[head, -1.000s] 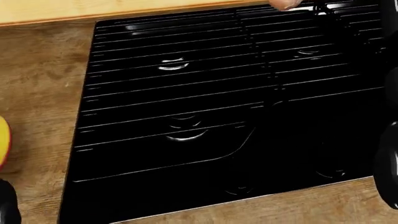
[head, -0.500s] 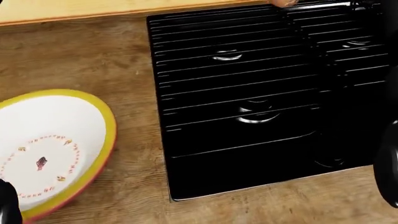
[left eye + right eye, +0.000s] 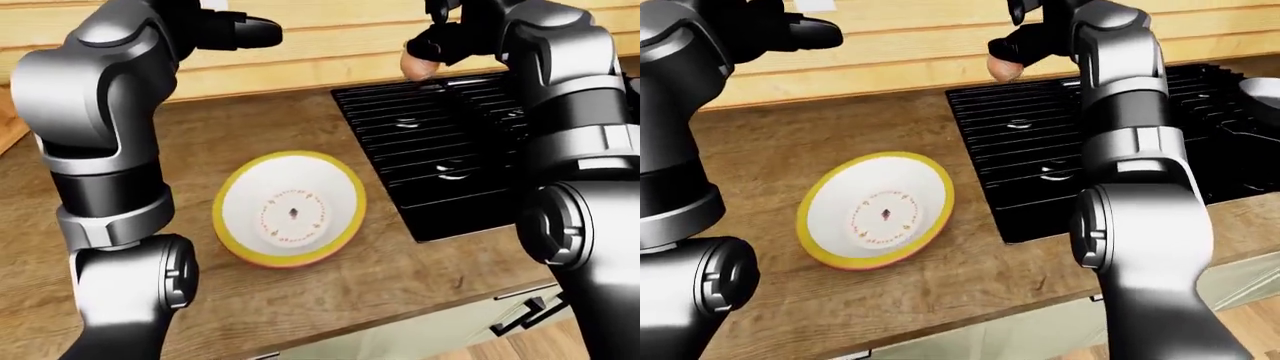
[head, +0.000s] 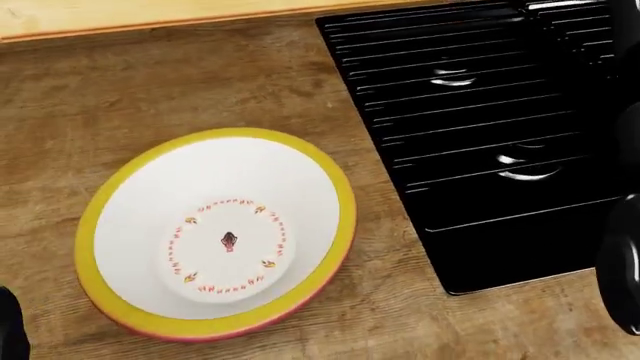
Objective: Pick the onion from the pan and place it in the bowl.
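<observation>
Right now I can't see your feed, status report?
Right hand shut on onion, above stove. Left hand raised, empty. Bowl empty, path clear.

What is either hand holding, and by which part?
The right hand holds the onion from above by its top; the left hand holds nothing.

Table [image 4: 130, 82] is matt brown wood with visible grain; wall [image 3: 330, 45] is paler smooth wood planks. Bowl [image 4: 215, 232] looks glazed ceramic, smooth white inside, yellow rim; stove [image 4: 480, 112] is glossy black, ridged grate with bright glints. Arms [image 3: 90, 97] are satin grey metal-look shells with glossy black plastic joints; onion [image 3: 1004, 68] has smooth tan skin.
</observation>
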You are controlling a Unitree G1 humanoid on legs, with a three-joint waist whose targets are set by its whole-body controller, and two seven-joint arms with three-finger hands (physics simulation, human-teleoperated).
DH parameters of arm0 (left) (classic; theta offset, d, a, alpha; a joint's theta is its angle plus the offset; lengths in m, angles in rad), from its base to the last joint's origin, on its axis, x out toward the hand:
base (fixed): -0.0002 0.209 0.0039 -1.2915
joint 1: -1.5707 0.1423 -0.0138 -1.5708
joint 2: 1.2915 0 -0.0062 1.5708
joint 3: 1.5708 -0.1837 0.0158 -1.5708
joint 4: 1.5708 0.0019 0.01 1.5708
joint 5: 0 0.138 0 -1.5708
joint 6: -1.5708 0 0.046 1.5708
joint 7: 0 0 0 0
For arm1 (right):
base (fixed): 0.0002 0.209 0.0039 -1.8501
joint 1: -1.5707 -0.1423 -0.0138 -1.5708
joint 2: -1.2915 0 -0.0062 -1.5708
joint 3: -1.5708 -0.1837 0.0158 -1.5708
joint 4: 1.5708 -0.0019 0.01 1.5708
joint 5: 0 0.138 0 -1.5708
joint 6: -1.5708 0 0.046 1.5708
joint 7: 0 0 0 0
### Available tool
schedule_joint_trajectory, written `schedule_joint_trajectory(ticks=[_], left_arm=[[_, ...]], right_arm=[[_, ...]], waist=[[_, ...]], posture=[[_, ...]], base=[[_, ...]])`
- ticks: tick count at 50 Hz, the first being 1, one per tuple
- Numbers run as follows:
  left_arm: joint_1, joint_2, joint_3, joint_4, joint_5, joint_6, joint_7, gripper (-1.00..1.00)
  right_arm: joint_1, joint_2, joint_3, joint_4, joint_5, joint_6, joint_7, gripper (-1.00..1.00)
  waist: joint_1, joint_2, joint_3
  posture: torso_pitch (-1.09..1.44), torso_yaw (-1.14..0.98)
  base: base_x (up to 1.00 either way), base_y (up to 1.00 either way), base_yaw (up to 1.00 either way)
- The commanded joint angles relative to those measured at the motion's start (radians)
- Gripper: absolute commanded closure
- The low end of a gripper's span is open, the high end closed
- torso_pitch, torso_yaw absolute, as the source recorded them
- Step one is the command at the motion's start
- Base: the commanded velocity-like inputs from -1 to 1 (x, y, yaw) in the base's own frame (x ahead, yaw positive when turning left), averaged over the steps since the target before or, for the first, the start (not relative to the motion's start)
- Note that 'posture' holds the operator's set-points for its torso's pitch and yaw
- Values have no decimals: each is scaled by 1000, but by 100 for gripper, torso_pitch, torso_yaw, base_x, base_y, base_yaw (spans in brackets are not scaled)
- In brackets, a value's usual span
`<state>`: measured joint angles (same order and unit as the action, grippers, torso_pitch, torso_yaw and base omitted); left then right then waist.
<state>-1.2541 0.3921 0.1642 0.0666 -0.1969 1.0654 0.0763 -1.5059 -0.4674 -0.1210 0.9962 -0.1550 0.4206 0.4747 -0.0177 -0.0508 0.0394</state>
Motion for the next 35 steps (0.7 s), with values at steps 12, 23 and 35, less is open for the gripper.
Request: schedule_joint_trajectory(ticks=[12, 23, 35], left_arm=[[-29, 9, 5, -24, 2, -23, -3, -100], [-30, 8, 4, -26, 5, -22, -4, -100], [-26, 6, 5, -27, 7, -23, -5, -100]], right_arm=[[-53, -11, -5, -16, -1, -23, -4, 100], [-58, -20, -7, -26, -2, -19, 9, 100], [-66, -15, 28, -38, -57, -34, 51, 100]], waist=[[5, 95, -34], [-10, 100, 8], [14, 52, 17]], posture=[[0, 0], [0, 0], [0, 0]], base=[[0, 48, 0], [0, 2, 0], [0, 0, 0]])
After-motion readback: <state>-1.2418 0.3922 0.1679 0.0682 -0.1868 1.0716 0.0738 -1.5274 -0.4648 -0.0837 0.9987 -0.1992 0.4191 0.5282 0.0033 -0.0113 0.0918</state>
